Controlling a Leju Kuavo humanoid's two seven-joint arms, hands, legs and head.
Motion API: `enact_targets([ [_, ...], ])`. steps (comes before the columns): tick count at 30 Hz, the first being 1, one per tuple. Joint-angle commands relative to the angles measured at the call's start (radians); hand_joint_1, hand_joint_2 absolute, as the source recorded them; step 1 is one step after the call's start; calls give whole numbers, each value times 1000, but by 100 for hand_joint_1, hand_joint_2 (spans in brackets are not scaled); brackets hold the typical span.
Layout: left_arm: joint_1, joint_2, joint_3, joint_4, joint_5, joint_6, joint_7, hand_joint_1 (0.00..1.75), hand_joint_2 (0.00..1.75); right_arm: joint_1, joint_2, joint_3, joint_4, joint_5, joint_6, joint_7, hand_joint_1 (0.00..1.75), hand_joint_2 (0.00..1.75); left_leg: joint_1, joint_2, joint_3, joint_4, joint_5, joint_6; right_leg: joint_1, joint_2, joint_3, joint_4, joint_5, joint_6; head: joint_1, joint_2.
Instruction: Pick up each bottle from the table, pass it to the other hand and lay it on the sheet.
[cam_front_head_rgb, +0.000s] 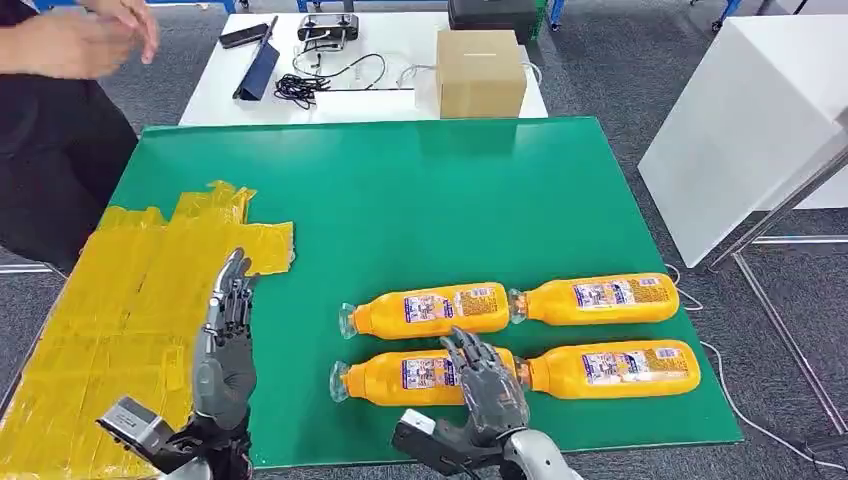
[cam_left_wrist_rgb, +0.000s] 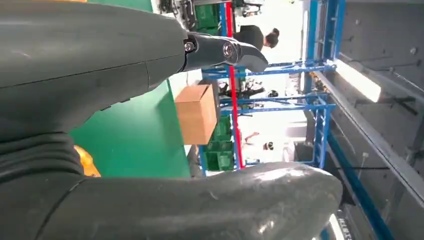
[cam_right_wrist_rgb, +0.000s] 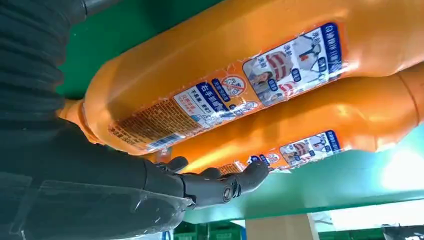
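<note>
Head view has four orange bottles lying on their sides in two rows on the green table, toward its near right corner. The right hand (cam_front_head_rgb: 487, 385) is down on the near-left bottle (cam_front_head_rgb: 420, 376), fingers draped over its bottom end where it almost meets the near-right bottle (cam_front_head_rgb: 612, 367). The far-left bottle (cam_front_head_rgb: 430, 311) and far-right bottle (cam_front_head_rgb: 600, 299) lie just behind them. The yellow sheet (cam_front_head_rgb: 110, 310) covers the table's near left corner and left edge, with no bottle on it yet.

By my reading this is the first pick, at the grasping stage. In the right wrist view the fingers (cam_right_wrist_rgb: 220, 186) are partly curled close against a bottle, but I cannot tell whether they have closed round it or only rest on it. Next the hand needs a firm wrap round the body, a lift off the table, then a carry leftward for the hand-over.

The left hand (cam_front_head_rgb: 226, 340) stands over the sheet's edge, palm upright, fingers straight and apart, holding nothing. A person (cam_front_head_rgb: 60, 90) stands at the far left corner.
</note>
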Motion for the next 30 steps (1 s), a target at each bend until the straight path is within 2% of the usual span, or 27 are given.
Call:
enact_targets([
  [1,-42,12,-28,42,3,-14,22,0,0,-68,33,-51,157,9,31,15,0,175,0,1,4,-2,-1,0,0,0,5,-2,-1,0,0,0],
  [5,-56,16,-47,38,7,-18,37,0,0,-87,52,-75,199,40,57,29,0,175,0,0,3,-1,0,0,0,0,3,-2,0,0,0,0],
  [6,-59,16,-49,38,8,-19,38,0,0,-91,52,-78,207,40,57,29,0,175,1,1,9,-2,-3,-1,1,0,9,-3,-2,1,0,0],
  [10,-81,14,-53,46,8,-24,47,0,0,-116,64,-95,264,8,109,8,0,175,0,1,4,-1,0,0,0,0,4,-2,0,0,0,0],
  [11,-91,20,-58,56,9,-26,47,0,0,-125,63,-94,285,-15,135,-3,23,175,0,1,10,-2,-3,-1,0,0,10,-3,-2,1,0,0],
  [13,-96,22,-59,61,9,-28,47,0,0,-130,62,-92,298,-22,142,-7,23,175,0,0,4,-2,0,0,0,-1,4,-2,0,0,0,0],
  [20,-96,22,-59,61,9,-28,47,0,0,-130,62,-92,298,-22,142,-7,23,175,0,1,7,-1,0,0,0,0,6,-2,0,0,0,0],
  [21,-96,22,-59,61,9,-28,47,0,0,-130,62,-92,298,-22,142,-7,23,175,1,1,11,-3,-1,-1,1,-1,11,-4,-1,1,0,0],
  [30,-96,22,-59,61,9,-28,47,0,0,-130,62,-92,298,-22,142,-7,23,175,0,1,13,-2,0,-1,0,-1,13,-3,0,0,0,0],
])
